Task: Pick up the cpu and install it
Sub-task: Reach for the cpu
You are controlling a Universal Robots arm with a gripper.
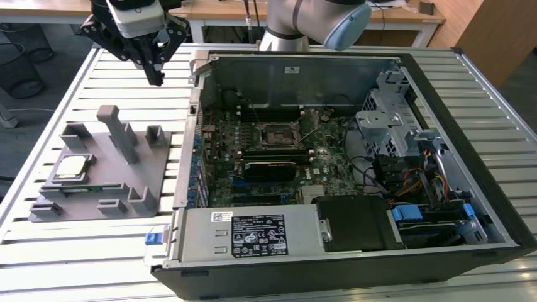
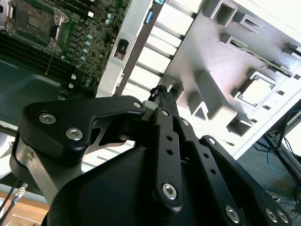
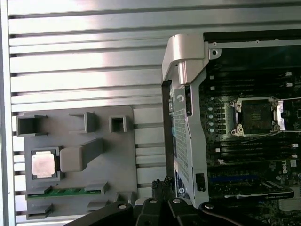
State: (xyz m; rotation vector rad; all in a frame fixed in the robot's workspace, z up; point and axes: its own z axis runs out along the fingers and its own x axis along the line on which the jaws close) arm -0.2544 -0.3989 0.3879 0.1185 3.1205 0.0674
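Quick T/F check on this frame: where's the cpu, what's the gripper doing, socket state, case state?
1. The cpu sits in the grey fixture, outside the computer case. True.
2. The gripper holds the cpu. False: it hangs above the table, apart from the cpu, holding nothing.
3. The motherboard socket has no chip in it. True.
4. The computer case is closed. False: it lies open on its side.
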